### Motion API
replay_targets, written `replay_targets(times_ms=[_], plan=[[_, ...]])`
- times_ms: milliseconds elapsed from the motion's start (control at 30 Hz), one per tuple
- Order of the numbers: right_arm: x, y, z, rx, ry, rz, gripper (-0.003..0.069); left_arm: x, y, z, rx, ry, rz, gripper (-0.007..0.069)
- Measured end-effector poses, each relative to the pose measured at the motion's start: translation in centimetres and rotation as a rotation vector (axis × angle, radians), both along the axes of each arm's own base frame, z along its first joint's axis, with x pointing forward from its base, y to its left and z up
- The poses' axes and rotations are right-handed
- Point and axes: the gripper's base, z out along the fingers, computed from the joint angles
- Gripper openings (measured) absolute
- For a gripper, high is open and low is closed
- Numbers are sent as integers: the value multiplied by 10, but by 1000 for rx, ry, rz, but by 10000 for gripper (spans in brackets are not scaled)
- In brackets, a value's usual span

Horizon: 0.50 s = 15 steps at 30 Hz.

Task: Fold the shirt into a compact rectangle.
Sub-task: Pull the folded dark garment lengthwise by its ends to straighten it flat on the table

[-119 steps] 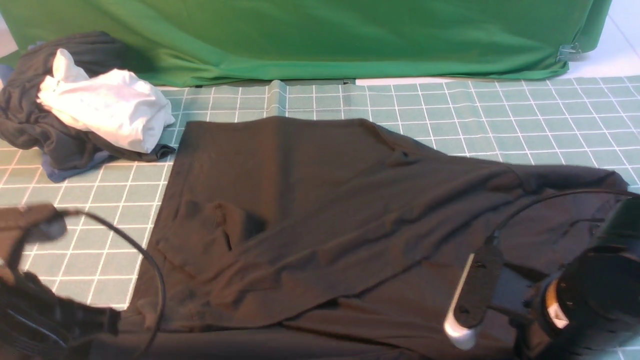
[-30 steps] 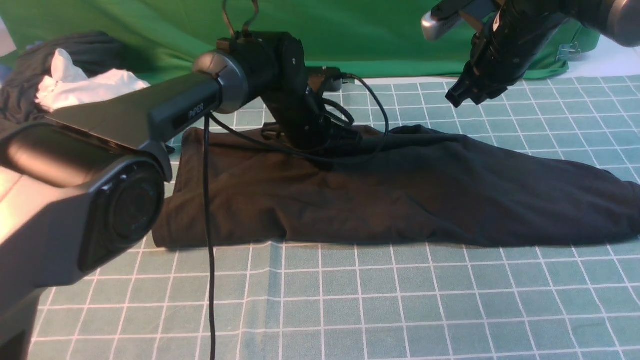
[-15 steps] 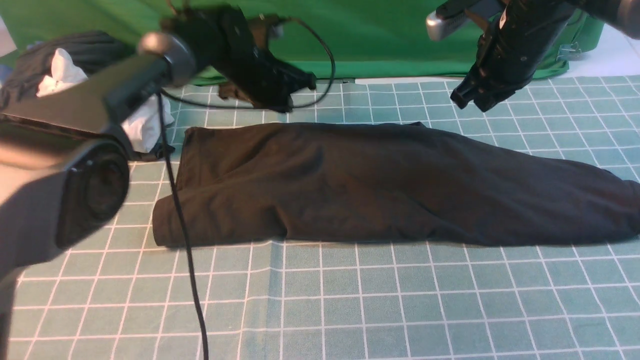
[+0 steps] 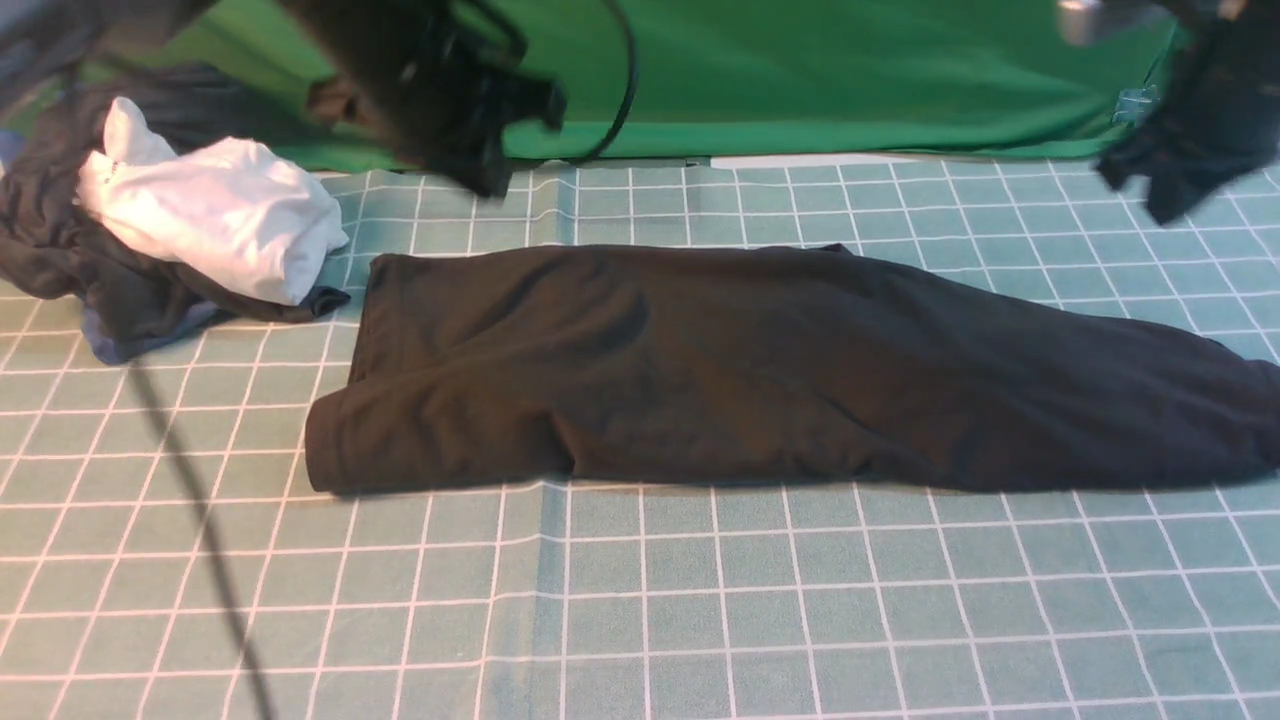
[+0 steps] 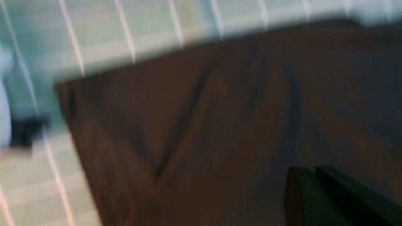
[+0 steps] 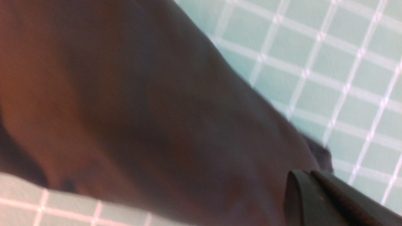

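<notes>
Both empty and closed: left gripper (image 4: 483,170) upper left, right gripper (image 4: 1165,200) upper right; shirt (image 4: 760,370) lies on teal grid mat (image 4: 700,600), green drape (image 4: 800,70) behind

The shirt (image 4: 760,370) is soft, matt black cloth with shallow creases. The mat (image 4: 700,600) under it is pale green with white grid lines and looks smooth, wrinkling along one seam. The backdrop (image 4: 800,70) across the top of the frame is matt green cloth, pinned at upper right by a shiny metal clip (image 4: 1135,103). The white garment (image 4: 210,215) at upper left is crumpled cloth. The left gripper (image 5: 314,172) and right gripper (image 6: 309,174) look like smooth, matt black plastic.
</notes>
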Motion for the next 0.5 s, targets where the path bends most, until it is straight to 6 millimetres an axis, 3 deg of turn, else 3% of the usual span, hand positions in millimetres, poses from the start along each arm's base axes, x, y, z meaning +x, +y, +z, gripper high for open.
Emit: replay_targets(times_ms=[33, 67, 233, 400, 500], plan=[[-11, -14, -2, 21, 27, -38, 22, -24, 7, -8, 14, 55, 33, 6], [-13, -15, -2, 23, 29, -42, 22, -28, 8, -13, 19, 73, 38, 6], [-33, -23, -3, 52, 49, -57, 22, -85, 32, -34, 135, 140, 129, 8], [-36, -20, 1, 83, 21, -39, 22, -101, 47, -52, 193, 131, 171, 27], [-35, -18, 2, 112, 9, -35, 22, -97, 57, -61, 183, 79, 205, 74]])
